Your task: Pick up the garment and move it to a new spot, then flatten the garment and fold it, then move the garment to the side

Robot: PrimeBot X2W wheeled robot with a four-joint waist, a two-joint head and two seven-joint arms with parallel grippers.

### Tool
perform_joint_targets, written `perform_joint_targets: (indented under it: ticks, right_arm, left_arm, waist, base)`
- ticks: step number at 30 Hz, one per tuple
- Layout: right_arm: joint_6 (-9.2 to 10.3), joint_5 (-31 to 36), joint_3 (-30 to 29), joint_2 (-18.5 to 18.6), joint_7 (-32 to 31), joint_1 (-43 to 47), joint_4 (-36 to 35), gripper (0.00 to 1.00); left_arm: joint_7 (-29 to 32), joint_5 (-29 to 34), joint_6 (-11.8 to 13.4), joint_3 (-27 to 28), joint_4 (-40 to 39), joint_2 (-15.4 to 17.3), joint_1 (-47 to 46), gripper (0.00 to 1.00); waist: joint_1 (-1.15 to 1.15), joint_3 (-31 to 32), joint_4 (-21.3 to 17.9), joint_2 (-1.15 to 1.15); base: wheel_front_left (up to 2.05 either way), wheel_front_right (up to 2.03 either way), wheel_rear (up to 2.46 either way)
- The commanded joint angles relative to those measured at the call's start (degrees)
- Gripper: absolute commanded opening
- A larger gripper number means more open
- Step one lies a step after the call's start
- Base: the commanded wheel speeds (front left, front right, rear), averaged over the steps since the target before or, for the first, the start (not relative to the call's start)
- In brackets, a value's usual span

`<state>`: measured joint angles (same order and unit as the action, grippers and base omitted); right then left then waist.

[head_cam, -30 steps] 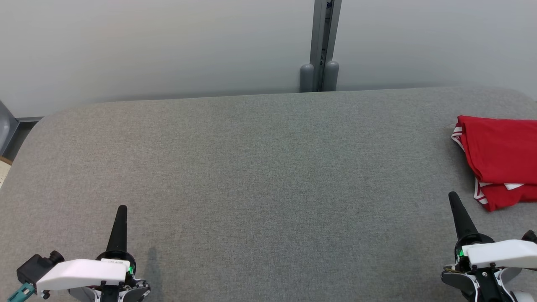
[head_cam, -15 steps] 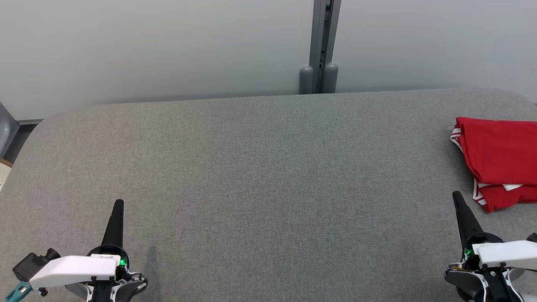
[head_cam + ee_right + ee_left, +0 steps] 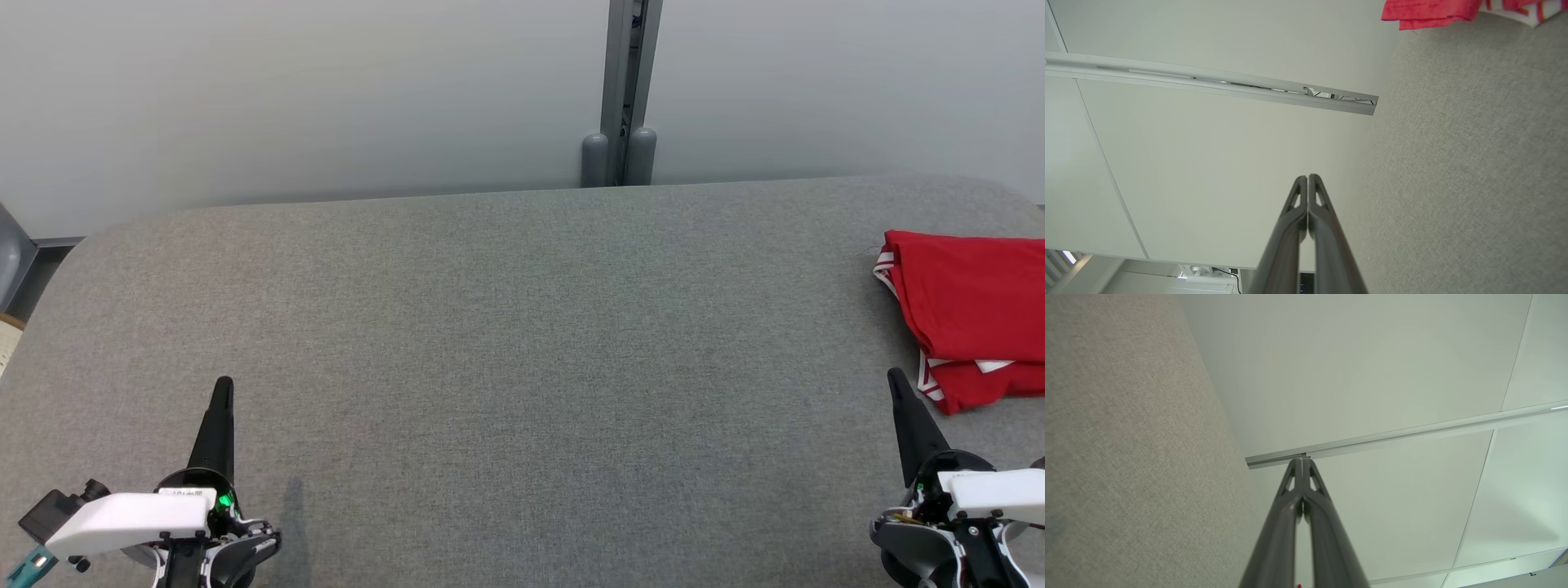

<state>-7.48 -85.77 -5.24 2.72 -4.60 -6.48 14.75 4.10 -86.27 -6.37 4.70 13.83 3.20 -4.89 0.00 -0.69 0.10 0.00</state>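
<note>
- Garment (image 3: 971,314), red with white-striped trim, is seen folded into a compact stack at the right edge of the grey padded table (image 3: 522,367), and it is partly cut off by the right border of the head view.
- Its layers are laid flat on the table's fabric, and a white-edged corner is shown at the near end of the stack.
- The left gripper (image 3: 222,382) is held well above the near left part of the table, with its fingers pointed away from the robot.
- Its jaws are pressed together and empty; in the left wrist view the two dark fingers are seen meeting at the tip.
- The right gripper (image 3: 896,374) is held over the near right part of the table, its tip just beside the near corner of the garment, with a strip of grey table seen between them.
- Its jaws are likewise closed on nothing; in the right wrist view the fingers are seen flat against each other, and the garment is shown at the upper right of that view, well ahead of the tips.
- A pale wall (image 3: 286,98) is seen behind the table, divided by a grey metal post (image 3: 624,82) with two rounded feet at the table's far edge.
</note>
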Motion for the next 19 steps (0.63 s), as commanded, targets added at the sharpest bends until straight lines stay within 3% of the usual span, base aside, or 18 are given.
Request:
perform_joint_targets:
  ticks: [1, 19]
  right_arm:
    - [-0.02, -1.20, -0.42, 0.49, -0.48, 0.26, -0.50, 0.00]
    - [-0.02, -6.84, -1.28, 0.50, -2.02, 0.56, -0.89, 0.00]
  left_arm:
    - [0.42, -1.35, -0.37, 0.41, -0.01, 0.42, -0.97, 0.00]
    - [2.06, -6.75, -1.31, 1.35, 0.26, 0.35, -1.82, 0.00]
  waist:
    - [0.00, 0.05, -0.01, 0.00]
    - [0.00, 0.51, -0.09, 0.00]
  base:
    - [0.00, 0.00, 0.00]
    - [0.00, 0.00, 0.00]
